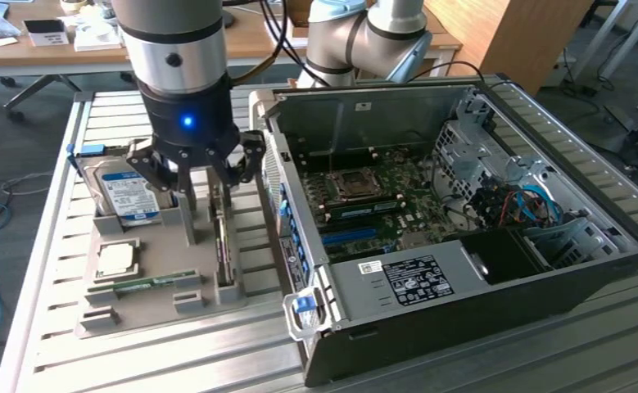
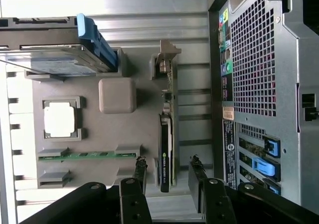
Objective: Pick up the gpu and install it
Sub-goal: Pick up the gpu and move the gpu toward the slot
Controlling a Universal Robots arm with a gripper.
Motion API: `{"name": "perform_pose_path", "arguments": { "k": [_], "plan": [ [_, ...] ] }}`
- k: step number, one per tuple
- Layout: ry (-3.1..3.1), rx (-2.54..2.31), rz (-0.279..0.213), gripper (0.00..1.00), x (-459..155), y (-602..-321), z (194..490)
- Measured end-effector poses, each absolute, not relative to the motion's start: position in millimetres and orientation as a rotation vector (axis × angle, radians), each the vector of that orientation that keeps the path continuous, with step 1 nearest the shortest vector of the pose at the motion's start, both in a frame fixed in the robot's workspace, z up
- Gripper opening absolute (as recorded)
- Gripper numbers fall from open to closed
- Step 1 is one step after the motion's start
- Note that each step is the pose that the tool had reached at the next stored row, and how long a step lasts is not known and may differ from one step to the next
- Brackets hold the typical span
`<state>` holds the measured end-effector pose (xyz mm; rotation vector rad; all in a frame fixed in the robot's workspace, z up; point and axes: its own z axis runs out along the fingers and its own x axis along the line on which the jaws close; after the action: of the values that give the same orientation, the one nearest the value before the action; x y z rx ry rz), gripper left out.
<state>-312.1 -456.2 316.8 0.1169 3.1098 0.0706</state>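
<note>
The gpu [image 2: 166, 134] stands on its edge in a slot of the grey parts tray [image 2: 94, 129], a thin card with a black face and a silver bracket at one end. In the exterior view the gpu [image 1: 223, 241] sits at the tray's side nearest the computer case. My gripper [image 1: 204, 173] hangs just above it, open. In the wrist view my gripper [image 2: 168, 173] has one black fingertip [image 2: 140, 170] on each side of the card's black end, with a gap on both sides. Nothing is held.
The tray also holds a blue-labelled hard drive [image 1: 128, 195], a square processor [image 1: 116, 259], a green memory stick [image 1: 144, 284] and a grey post [image 2: 117, 95]. The open computer case [image 1: 581, 270] lies on the exterior view's right, motherboard [image 1: 379, 201] exposed.
</note>
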Motion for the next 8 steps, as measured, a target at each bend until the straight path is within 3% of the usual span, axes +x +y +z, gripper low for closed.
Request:
{"name": "perform_pose_path", "arguments": {
  "k": [8],
  "plan": [
    [3.11,0.117,0.071,0.47,-312.1,-456.2,302.3]
  ]
}}
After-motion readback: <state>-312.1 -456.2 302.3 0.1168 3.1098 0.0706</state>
